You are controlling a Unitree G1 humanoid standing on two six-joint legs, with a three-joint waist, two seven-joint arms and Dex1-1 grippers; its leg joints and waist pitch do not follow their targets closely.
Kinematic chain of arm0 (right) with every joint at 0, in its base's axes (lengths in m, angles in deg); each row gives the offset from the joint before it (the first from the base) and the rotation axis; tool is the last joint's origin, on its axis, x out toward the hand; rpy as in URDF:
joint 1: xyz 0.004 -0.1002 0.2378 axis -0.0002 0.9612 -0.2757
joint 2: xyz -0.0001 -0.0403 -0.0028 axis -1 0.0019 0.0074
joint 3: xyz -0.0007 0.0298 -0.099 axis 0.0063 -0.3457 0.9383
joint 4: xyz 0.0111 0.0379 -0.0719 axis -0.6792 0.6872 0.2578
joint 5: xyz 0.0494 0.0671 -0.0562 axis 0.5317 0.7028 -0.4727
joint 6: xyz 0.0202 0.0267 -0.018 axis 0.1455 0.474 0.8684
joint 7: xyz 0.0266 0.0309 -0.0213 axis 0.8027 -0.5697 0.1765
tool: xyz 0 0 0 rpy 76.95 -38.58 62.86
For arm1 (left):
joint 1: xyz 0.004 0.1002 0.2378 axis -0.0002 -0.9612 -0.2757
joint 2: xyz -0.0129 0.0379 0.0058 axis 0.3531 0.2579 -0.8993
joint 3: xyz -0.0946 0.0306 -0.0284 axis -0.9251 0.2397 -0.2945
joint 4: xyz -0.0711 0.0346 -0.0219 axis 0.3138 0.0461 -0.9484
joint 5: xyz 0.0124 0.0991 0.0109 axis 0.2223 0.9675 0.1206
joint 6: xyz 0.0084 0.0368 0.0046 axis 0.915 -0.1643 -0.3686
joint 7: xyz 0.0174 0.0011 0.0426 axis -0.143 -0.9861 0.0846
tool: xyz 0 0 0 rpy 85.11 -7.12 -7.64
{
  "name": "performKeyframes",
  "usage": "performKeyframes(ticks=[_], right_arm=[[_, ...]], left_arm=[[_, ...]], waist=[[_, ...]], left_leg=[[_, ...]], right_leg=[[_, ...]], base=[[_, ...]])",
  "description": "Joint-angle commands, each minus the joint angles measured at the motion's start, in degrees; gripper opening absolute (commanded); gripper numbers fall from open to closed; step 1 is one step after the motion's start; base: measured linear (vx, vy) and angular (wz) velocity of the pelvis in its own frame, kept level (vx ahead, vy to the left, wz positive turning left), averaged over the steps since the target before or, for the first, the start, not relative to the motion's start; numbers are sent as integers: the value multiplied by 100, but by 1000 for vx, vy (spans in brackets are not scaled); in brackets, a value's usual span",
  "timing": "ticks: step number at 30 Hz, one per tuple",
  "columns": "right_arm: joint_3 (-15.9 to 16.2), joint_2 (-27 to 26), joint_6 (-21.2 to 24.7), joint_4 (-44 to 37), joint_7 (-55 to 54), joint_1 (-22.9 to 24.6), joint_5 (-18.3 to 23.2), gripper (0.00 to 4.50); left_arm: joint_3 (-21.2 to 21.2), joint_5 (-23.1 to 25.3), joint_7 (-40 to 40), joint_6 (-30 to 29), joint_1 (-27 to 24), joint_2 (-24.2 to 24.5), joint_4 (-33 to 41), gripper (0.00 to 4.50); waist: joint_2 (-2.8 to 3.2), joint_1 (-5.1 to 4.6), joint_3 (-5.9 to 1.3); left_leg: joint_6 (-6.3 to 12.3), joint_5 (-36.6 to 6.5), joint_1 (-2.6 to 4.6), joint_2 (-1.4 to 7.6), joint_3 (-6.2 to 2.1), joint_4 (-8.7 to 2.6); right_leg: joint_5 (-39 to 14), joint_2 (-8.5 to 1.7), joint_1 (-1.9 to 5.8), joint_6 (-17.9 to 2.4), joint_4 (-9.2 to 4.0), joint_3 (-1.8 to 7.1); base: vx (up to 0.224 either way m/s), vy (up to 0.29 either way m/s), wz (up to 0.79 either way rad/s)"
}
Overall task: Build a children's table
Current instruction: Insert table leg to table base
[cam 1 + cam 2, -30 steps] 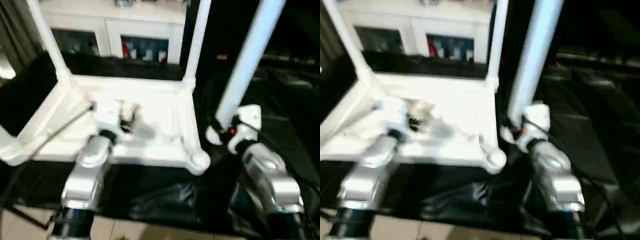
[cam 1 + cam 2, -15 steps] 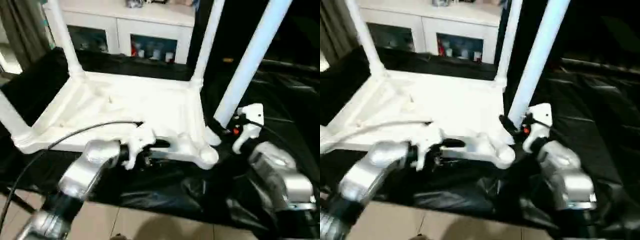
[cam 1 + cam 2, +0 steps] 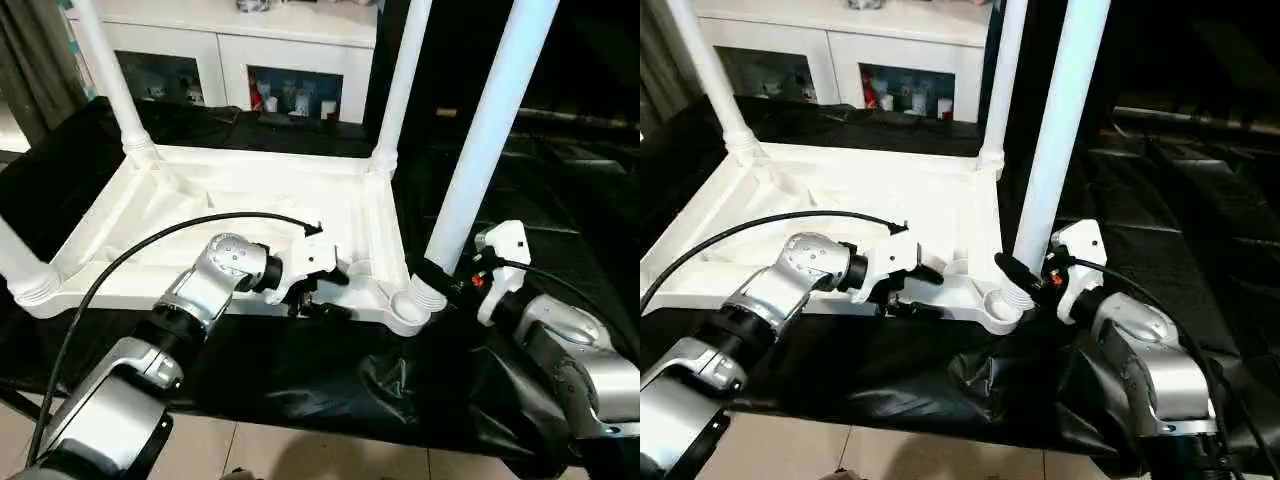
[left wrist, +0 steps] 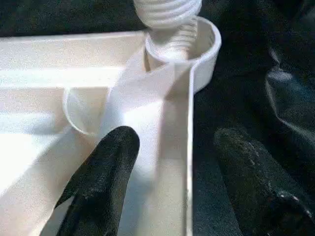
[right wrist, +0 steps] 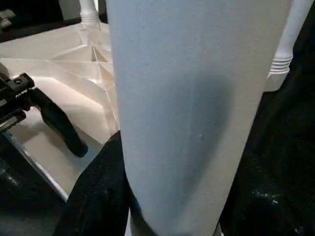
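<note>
Evenly, brightly lit from overhead. Mild glare off the white tabletop (image 3: 250, 200); dark around it. Soft close-up focus at both wrists.

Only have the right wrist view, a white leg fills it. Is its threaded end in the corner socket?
Observer: Partly. The left wrist view shows the leg's threaded end in the mouth of the corner socket, with threads showing above the socket's rim.
Operator: Where's the left gripper?
Observer: The left gripper is at the tabletop's near rim beside that socket, jaws open, one finger inside the rim and one outside over the black cloth.
Operator: Near-left corner done?
Observer: A second leg stands upright in that corner.
</note>
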Motion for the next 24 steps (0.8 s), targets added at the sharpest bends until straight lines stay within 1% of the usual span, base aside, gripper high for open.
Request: performKeyframes(ticks=[1,2,4,5,7,9,10,11,12,13,14,15,16,17,18,19,20,21,22,23,24], right_arm=[[-46,42,76,-244,22,30,29,191],[-48,51,96,-275,16,45,35,191],[-50,66,116,-319,-14,72,46,191],[-58,71,122,-332,-24,85,53,191],[-71,69,126,-342,-20,101,59,191],[-107,108,33,-180,55,89,59,191],[-136,139,-64,-9,128,65,54,191],[-200,214,-331,477,323,-16,27,191],[-204,219,-348,508,335,-21,25,191],[-239,258,-487,774,441,-70,7,191],[-272,295,-620,1030,537,-120,-9,191],[-289,316,-697,1176,591,-149,-20,191],[-317,357,-870,1498,697,-218,-48,191],[-328,376,-955,1655,745,-252,-63,191],[-339,394,-1169,2071,831,-364,-109,191],[-340,398,-1288,2306,869,-432,-137,191],[-337,396,-1392,2514,898,-495,-165,191],[-306,367,-1701,3123,947,-698,-252,191],[-288,336,-1905,3497,978,-831,-305,191],[-284,326,-1951,3589,982,-866,-318,191],[-272,299,-2085,3858,991,-968,-356,191]], left_arm=[[26,28,-142,68,131,-20,-116,261],[25,25,-219,93,174,-45,-228,258],[55,75,-329,132,252,-74,-439,230],[63,133,-269,221,296,-104,-583,219],[37,198,-130,336,346,-145,-734,208],[-6,240,-95,430,403,-188,-885,185],[-18,257,-66,474,427,-204,-932,174],[-24,279,-104,467,464,-226,-1008,162],[-23,280,-107,465,466,-227,-1012,162],[-13,310,-136,504,493,-236,-1072,139],[-10,323,-164,517,514,-247,-1125,128],[-6,326,-187,510,524,-252,-1150,123],[10,347,-229,530,548,-265,-1217,119],[19,359,-249,541,560,-272,-1251,109],[35,388,-265,549,572,-280,-1301,95],[40,409,-270,568,579,-287,-1335,83],[44,425,-270,586,582,-291,-1357,77],[56,484,-264,631,594,-296,-1431,75],[55,518,-257,664,604,-297,-1472,75],[53,523,-257,668,606,-296,-1480,69],[48,536,-257,681,613,-296,-1505,69]], waist=[[-6,29,-406],[17,32,-405],[20,32,-395],[36,39,-390],[32,34,-362],[26,34,-354],[25,33,-353],[12,35,-355],[15,29,-353],[-1,30,-351],[-5,32,-352],[-3,40,-352],[-12,47,-356],[-8,29,-365],[-5,32,-357],[-10,32,-376],[4,28,-376],[-8,4,-386],[4,-1,-374],[0,-28,-361],[7,-12,-372]], left_leg=[[234,-613,49,357,-124,-437],[249,-614,52,364,-125,-440],[283,-666,64,371,-118,-447],[257,-752,76,379,-122,-453],[159,-1030,93,397,-126,-476],[113,-1154,99,393,-125,-484],[101,-1173,100,400,-127,-489],[97,-1189,101,400,-121,-482],[92,-1210,101,399,-122,-478],[100,-1227,96,391,-113,-471],[105,-1201,87,393,-115,-473],[139,-1115,84,393,-110,-470],[165,-1070,79,391,-107,-466],[194,-1041,73,377,-107,-456],[233,-995,58,379,-104,-455],[251,-973,61,374,-99,-441],[259,-988,66,377,-100,-437],[303,-929,46,379,-104,-431],[313,-938,55,376,-105,-447],[320,-998,57,371,-92,-441],[313,-1039,76,376,-87,-432]], right_leg=[[42,-484,287,-1589,-376,219],[60,-487,286,-1611,-374,217],[-13,-483,279,-1635,-395,217],[-152,-490,275,-1636,-403,217],[-542,-504,266,-1623,-447,220],[-760,-508,266,-1583,-470,226],[-786,-509,263,-1578,-469,228],[-844,-525,256,-1587,-478,229],[-876,-530,252,-1606,-482,226],[-917,-524,250,-1606,-486,226],[-900,-531,264,-1602,-486,229],[-809,-524,269,-1614,-483,228],[-737,-520,270,-1620,-475,229],[-703,-526,272,-1672,-469,214],[-613,-525,283,-1726,-472,215],[-570,-524,282,-1746,-465,208],[-556,-532,277,-1773,-468,207],[-398,-523,286,-1820,-437,196],[-431,-520,290,-1823,-458,189],[-523,-508,280,-1853,-472,191],[-587,-523,276,-1870,-473,190]], base=[[0,0,0],[0,0,0],[0,0,0],[0,0,0],[0,0,0],[0,0,0],[0,0,0],[0,0,0],[0,0,0],[0,0,0],[0,0,0],[0,0,0],[0,0,0],[0,0,0],[0,0,0],[0,0,0],[0,0,0],[0,0,0],[0,0,0],[0,0,0],[0,0,0]])
